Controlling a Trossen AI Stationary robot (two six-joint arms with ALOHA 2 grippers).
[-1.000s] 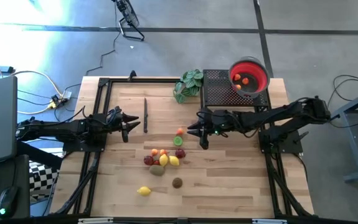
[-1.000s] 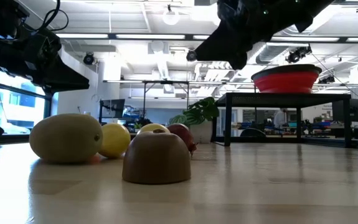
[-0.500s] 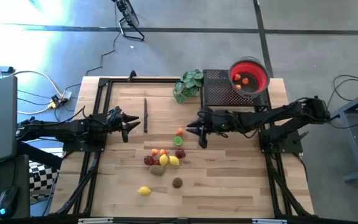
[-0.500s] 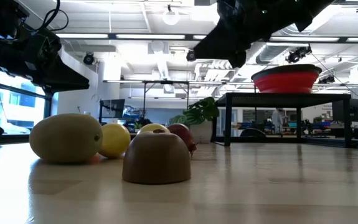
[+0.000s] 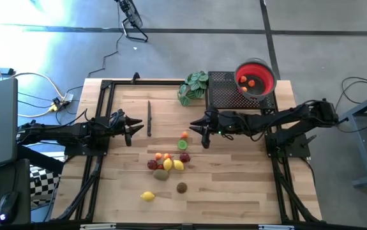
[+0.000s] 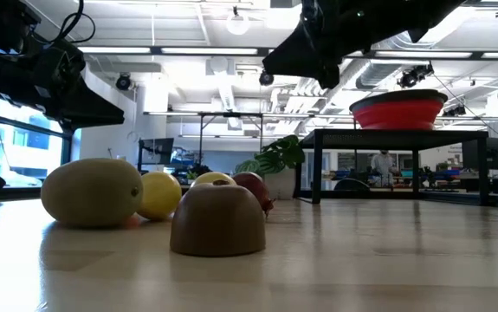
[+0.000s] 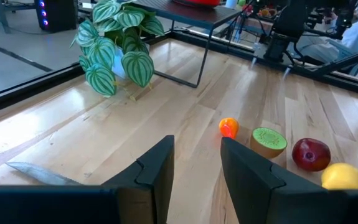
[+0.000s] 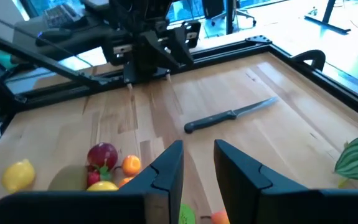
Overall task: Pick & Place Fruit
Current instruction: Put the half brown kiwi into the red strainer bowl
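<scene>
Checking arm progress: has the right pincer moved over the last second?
Yes. In the high view the right pincer has crept slightly toward the table's far edge.

A leafy plant (image 5: 193, 87) is seen at the table's (image 5: 234, 191) far edge. A black mesh stand (image 5: 224, 92) is set beside it. A knife (image 5: 149, 117) is laid nearer the left.

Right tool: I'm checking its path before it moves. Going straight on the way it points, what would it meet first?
Probably the left tool, ahead of the right tool over the table; the knife lies lower, on the table. Depth is uncertain.
</scene>
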